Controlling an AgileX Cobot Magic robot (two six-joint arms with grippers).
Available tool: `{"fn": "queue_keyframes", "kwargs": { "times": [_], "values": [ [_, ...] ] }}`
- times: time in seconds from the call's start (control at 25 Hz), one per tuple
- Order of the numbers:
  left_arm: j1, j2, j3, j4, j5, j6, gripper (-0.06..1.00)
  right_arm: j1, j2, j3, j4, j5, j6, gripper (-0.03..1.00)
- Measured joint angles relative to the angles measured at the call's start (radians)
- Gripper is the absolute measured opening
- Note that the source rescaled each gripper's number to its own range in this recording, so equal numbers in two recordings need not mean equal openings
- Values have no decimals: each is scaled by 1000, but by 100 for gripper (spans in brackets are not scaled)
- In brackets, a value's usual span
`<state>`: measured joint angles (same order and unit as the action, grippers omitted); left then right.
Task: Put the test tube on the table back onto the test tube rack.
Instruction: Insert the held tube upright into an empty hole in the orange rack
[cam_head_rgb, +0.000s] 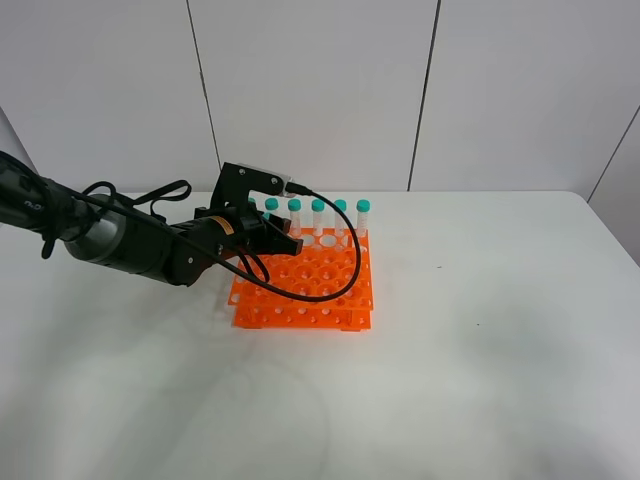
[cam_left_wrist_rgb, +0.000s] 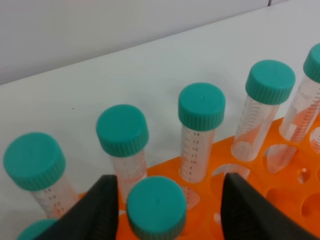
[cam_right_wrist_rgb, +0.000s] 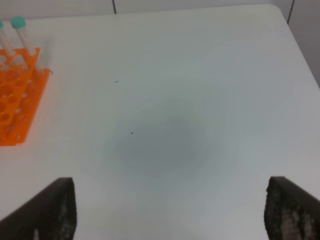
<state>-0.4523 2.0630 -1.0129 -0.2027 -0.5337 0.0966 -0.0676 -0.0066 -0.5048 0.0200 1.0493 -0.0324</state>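
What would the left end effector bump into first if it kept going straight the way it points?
Probably the teal-capped test tube between its fingers, standing in the orange test tube rack; depth is hard to judge.

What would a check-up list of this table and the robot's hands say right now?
Surface: white table, a few tiny dark specks.
Job's things: orange test tube rack holds teal-capped tubes; one test tube stands in a hole between the left hand's fingers.
Clutter: nothing seen.
Hands: left hand open around that tube, gaps both sides; right hand open, over bare table.
Cables: black cable loops over the rack.
Surroundings: pale panelled wall.
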Motion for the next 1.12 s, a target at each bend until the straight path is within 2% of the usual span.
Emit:
{"fn": "queue_keyframes", "kwargs": {
  "times": [1.12],
  "values": [
    [-3,-31,0,1,0,-4,37,0,0,0,0,0,0,81]
  ]
}}
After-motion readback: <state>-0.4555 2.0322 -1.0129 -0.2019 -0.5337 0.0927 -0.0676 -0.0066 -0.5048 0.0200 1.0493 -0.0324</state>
